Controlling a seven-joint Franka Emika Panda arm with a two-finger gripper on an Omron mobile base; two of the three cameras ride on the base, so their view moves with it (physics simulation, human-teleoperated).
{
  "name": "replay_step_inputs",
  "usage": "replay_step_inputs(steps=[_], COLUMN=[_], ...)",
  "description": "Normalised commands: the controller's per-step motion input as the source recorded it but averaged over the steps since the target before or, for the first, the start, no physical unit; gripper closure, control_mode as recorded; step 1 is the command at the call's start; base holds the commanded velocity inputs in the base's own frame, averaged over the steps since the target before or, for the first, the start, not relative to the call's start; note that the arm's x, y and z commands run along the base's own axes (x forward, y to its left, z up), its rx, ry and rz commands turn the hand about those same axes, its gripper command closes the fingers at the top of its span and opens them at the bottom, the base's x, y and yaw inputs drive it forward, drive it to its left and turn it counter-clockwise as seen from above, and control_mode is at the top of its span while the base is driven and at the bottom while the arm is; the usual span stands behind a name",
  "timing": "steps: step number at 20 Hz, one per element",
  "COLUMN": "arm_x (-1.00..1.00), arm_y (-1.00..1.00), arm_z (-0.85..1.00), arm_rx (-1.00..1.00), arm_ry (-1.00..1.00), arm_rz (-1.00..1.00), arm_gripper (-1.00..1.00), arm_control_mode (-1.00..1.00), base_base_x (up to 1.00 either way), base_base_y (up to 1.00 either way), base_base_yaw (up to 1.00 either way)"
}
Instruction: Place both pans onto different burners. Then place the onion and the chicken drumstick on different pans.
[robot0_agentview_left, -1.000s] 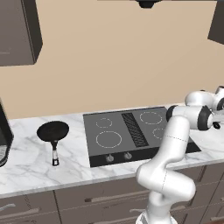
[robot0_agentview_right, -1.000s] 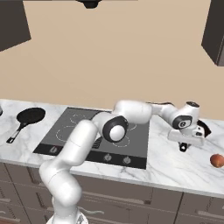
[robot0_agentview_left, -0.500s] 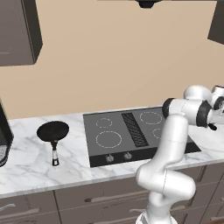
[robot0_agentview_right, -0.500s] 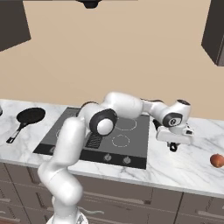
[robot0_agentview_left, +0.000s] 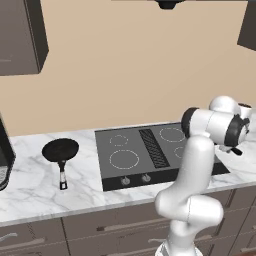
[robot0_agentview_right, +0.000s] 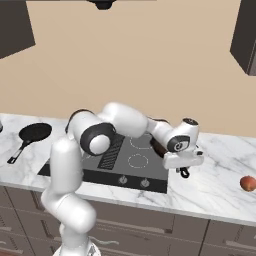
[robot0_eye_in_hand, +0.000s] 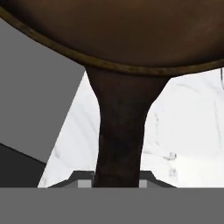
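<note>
My gripper is shut on the handle of the dark pan with the brown interior. In the hand view the handle runs down between my fingertips. The right base view shows this pan held at the right edge of the cooktop, close to two burners. The all-black pan rests on the counter left of the cooktop, handle toward the front. A round reddish onion lies on the counter at the far right. The chicken drumstick is out of view.
White marble counter runs either side of the cooktop. A ribbed vent divides the burners, and knobs sit along the front edge. A dark appliance stands at the far left. Dark wall cabinets hang above.
The arm has carried the brown pan leftward and slightly forward, from over the right counter to the cooktop's right edge. The black pan and the onion have not moved.
</note>
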Motion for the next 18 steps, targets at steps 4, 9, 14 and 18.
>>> replay_step_inputs(steps=[4, 9, 14, 18], arm_x=[-0.08, -0.13, -0.06, 0.01], arm_y=[0.41, 0.27, 0.01, 0.15], arm_z=[0.00, 0.00, -0.05, -0.03], arm_rx=[-0.05, -0.02, 0.00, 0.00], arm_ry=[0.00, 0.00, 0.00, 0.00], arm_rz=[0.33, 0.34, 0.30, 0.19], arm_gripper=[1.00, 1.00, 1.00, 1.00], arm_control_mode=[-1.00, -1.00, -1.00, -1.00], base_base_x=[0.00, 0.00, 0.00, 0.00], base_base_y=[0.00, 0.00, 0.00, 0.00], base_base_yaw=[0.00, 0.00, 0.00, 0.00])
